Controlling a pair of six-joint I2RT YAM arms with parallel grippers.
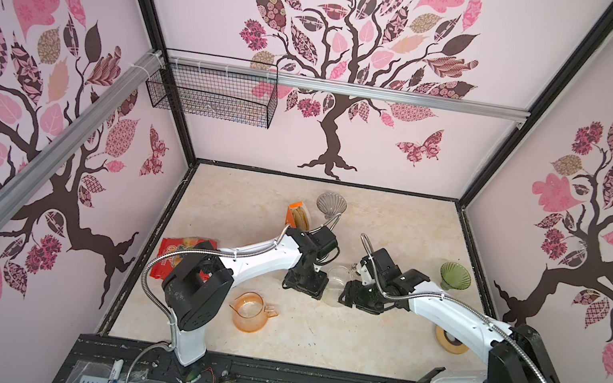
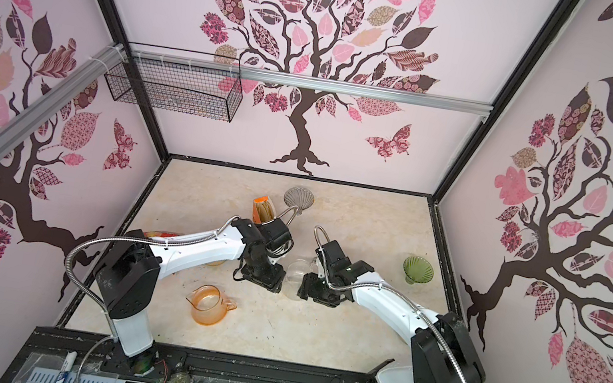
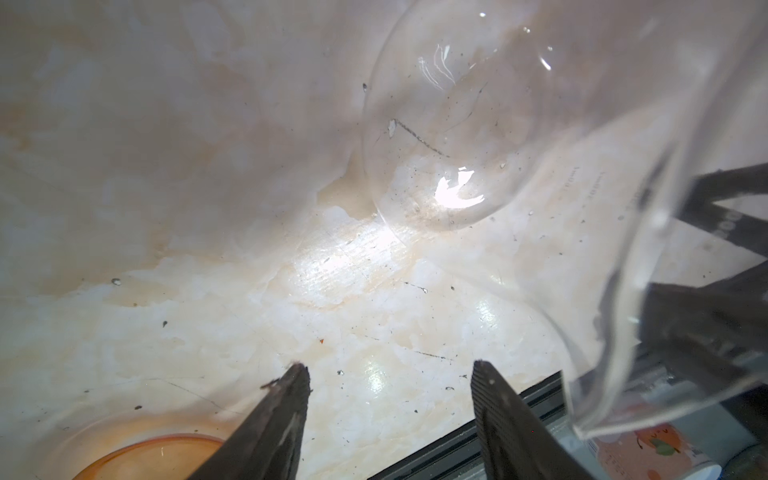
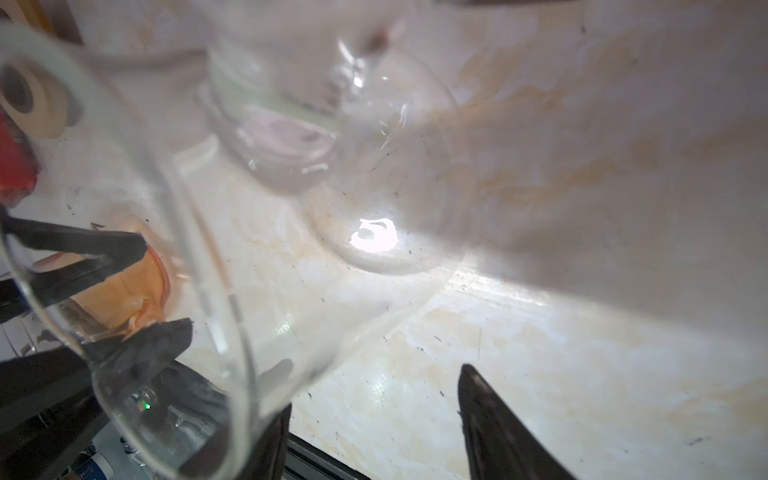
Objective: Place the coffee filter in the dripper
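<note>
The coffee filters (image 1: pixel 300 218) stood on edge in an orange holder (image 1: pixel 290 215) at the back of the table (image 1: pixel 396 224), just beside a smoky grey dripper (image 1: pixel 331 204). A green dripper (image 1: pixel 455 275) sat well apart at the right; I could not tell which one was meant. The filters looked like a thin brown stack of paper with rounded upper edges showing above the holder.

I judged them very light, limp and easy to crease. They would probably cling together, so a pinch might lift several at once. The exposed upper edge of the nearest sheet seemed the place to hold, with a shallow, gentle grip.

My left claw (image 3: pixel 386 370) was open, with only bare table between its fingers. My right claw (image 4: pixel 376 388) also stood open and held nothing. A clear glass jug (image 1: pixel 338 282) sat between my two claws, its rim just beside one right finger. Both claws were well short of the filters.
</note>
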